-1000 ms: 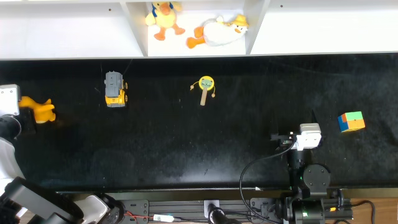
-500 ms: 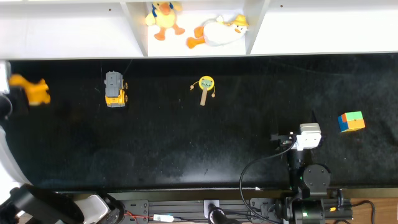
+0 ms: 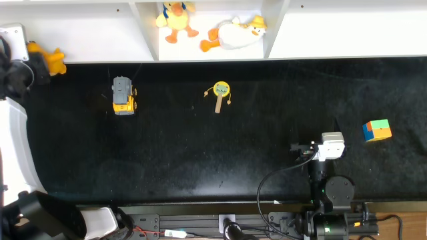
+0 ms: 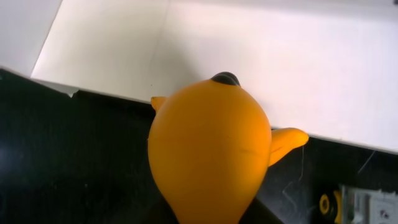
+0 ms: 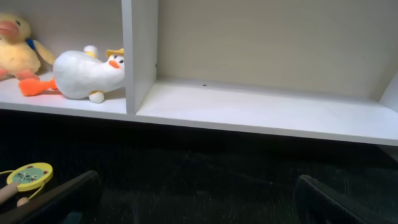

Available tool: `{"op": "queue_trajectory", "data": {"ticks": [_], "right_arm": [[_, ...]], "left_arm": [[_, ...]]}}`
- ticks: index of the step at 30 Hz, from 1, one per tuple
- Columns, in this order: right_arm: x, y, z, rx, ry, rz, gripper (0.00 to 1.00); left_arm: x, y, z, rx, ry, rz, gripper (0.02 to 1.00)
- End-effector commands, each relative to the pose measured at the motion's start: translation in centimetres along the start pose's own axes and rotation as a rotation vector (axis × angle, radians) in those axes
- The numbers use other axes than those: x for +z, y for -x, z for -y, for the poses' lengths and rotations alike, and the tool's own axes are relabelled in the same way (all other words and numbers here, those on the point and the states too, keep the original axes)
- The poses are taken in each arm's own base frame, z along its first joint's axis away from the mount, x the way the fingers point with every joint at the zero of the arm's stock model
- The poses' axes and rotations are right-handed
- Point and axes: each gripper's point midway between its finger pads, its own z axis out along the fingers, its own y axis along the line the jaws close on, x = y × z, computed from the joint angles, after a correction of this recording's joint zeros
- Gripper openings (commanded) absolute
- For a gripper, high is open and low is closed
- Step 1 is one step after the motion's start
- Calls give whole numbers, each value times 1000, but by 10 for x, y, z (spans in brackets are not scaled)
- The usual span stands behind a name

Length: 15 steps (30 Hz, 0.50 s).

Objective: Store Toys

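The black mat (image 3: pixel 200 153) covers the whole worktop from left to right. Along its far edge runs a white shelf unit (image 3: pixel 347 33), split by upright dividers (image 5: pixel 138 56) into a left, a middle and a right compartment.

The left arm (image 3: pixel 17 147) stands at the near left and stretches to the far left corner. Its left gripper (image 3: pixel 33 63) pinches the orange toy (image 3: pixel 52 61), a smooth, rounded body with small stubs at its sides. In the left wrist view the orange toy (image 4: pixel 208 155) hangs over the line where the mat meets the floor of the shelf's left compartment; the toy hides the fingers themselves.

The right arm (image 3: pixel 327 180) is folded at the near right. The right gripper (image 5: pixel 199 205) faces the shelf with its jaws spread wide and nothing between them.

In the middle compartment a yellow plush duck (image 3: pixel 175 17) sits on the left. A white plush goose (image 3: pixel 233 33) with orange feet lies on its side just right of it, against the divider.

Three toys are on the mat, well apart from one another:
- A grey and yellow toy truck (image 3: pixel 123 95) stands toward the far left, near the held toy.
- A small hand drum (image 3: pixel 220 95) with a yellow-green head and a wooden handle lies at the far middle; the marking on its face is too small to read.
- A multicoloured cube (image 3: pixel 377 130) sits at the right.

Cables and plugs (image 3: pixel 227 230) run along the near edge.
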Motion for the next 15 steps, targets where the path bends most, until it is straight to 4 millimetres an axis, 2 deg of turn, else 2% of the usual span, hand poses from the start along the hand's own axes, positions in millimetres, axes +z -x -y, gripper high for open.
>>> {"op": "queue_trajectory", "data": {"ticks": [1, 15], "right_arm": [[0, -4, -2, 8, 10, -3, 996], [0, -4, -2, 8, 10, -3, 996]], "left_arm": [[-1, 10, -12, -104, 69, 11, 163], [28, 33, -9, -123, 45, -19, 163]]}}
